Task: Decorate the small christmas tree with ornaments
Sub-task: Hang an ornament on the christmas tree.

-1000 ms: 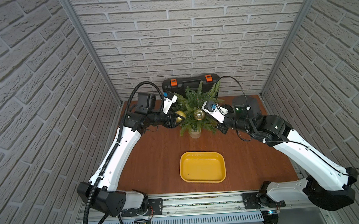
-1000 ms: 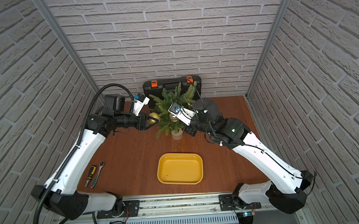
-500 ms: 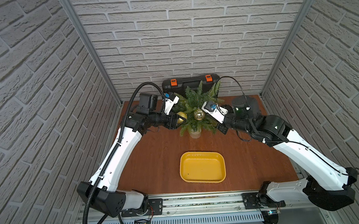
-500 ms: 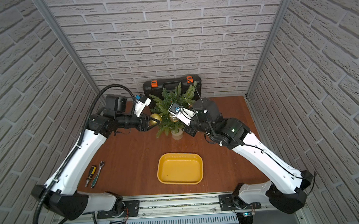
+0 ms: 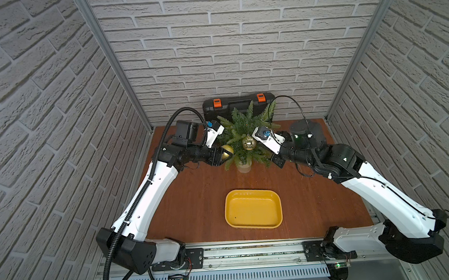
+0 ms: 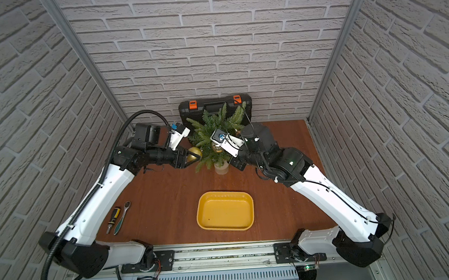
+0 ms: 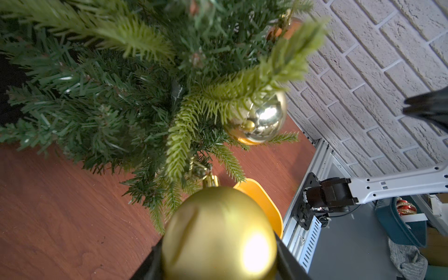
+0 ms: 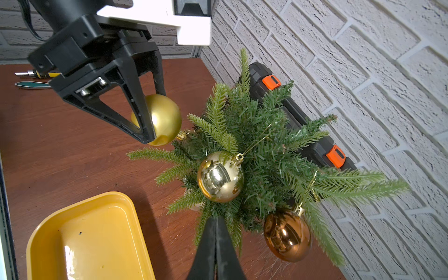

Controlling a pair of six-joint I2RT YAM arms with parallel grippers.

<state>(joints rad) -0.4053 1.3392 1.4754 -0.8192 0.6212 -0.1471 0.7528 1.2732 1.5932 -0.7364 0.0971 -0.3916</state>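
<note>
The decoration looked almost finished. On the small christmas tree (image 5: 245, 142), standing upright near the back of the table (image 5: 195, 196), 2 of the 3 ornaments hung by their thin loops: the pale gold ornament (image 8: 220, 177) on the side of the tree toward the yellow tray (image 5: 252, 210), and the copper-bronze ornament (image 8: 287, 236) low on the side where the right arm reached in. The gold ornament (image 8: 164, 118) was not yet released: the left gripper (image 5: 224, 155) held the ball between its jaws, just beside the lower branches of the tree, the cap touching the needles. Whether its loop was over a branch could not be told. The right gripper (image 8: 215, 221) had its jaws pressed together on nothing and pointed at the tree from close by. What remained, it seemed, was to hook this last loop and let the ball go.

The tray lay in front of the tree, well apart, with no ornament in it. The table was of reddish-brown wood. Behind the tree a black case (image 5: 237, 104) with orange latches stood at the wall, and white brick walls (image 5: 237, 37) closed 3 sides. Far from the tree, beside the left arm, a screwdriver (image 6: 114, 220) and a ratchet wrench (image 6: 122, 216) lay together
</note>
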